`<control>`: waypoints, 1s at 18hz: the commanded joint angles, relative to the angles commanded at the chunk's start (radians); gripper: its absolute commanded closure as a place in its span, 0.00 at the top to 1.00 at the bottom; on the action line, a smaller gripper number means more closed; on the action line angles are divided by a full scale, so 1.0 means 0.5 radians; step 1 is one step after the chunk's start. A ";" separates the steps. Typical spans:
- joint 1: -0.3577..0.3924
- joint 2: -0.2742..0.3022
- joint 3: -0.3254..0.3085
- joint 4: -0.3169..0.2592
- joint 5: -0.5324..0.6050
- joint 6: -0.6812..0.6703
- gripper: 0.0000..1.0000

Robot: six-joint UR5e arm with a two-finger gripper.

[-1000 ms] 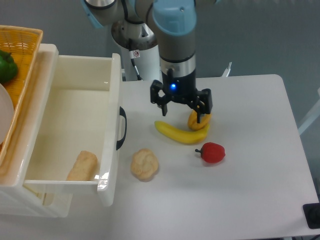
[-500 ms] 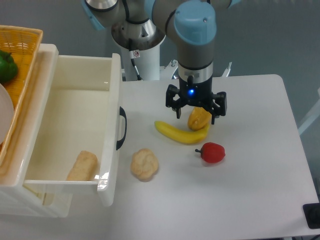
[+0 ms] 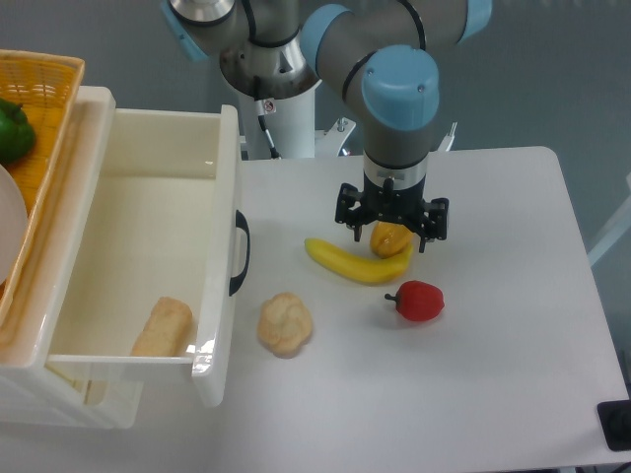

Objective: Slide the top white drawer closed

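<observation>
The top white drawer (image 3: 222, 246) stands pulled far out of the cabinet at the left, its flat front panel carrying a curved black handle (image 3: 240, 252). A tan bread roll (image 3: 164, 327) lies inside at its near end. My gripper (image 3: 392, 233) hangs over the table well to the right of the drawer front, directly above an orange-yellow fruit (image 3: 390, 239), fingers spread open with nothing held. It does not touch the drawer.
On the table lie a banana (image 3: 357, 264), a red pepper (image 3: 418, 300) and a round bun (image 3: 285, 323) near the drawer front. A woven yellow basket (image 3: 39, 108) holding a green pepper (image 3: 14, 131) sits on the cabinet top.
The gripper has moved right, away from the drawer, and dropped lower over the orange-yellow fruit. The drawer and the food have not moved.
</observation>
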 joint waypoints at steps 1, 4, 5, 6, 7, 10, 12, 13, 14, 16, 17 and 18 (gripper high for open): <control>0.021 -0.009 -0.003 0.000 0.000 -0.003 1.00; 0.064 -0.031 -0.015 -0.006 -0.003 -0.162 1.00; 0.065 -0.040 -0.015 -0.003 -0.006 -0.251 1.00; 0.058 -0.052 -0.018 0.000 -0.009 -0.318 1.00; 0.046 -0.073 -0.018 0.000 -0.018 -0.365 1.00; -0.033 -0.123 -0.018 0.009 -0.025 -0.460 1.00; -0.083 -0.156 -0.021 0.015 -0.009 -0.509 1.00; -0.095 -0.160 -0.012 0.015 -0.015 -0.531 1.00; -0.110 -0.163 0.006 0.009 -0.034 -0.537 1.00; -0.116 -0.175 0.006 0.009 -0.131 -0.549 1.00; -0.116 -0.193 0.006 0.006 -0.193 -0.570 1.00; -0.116 -0.205 0.006 0.003 -0.230 -0.583 1.00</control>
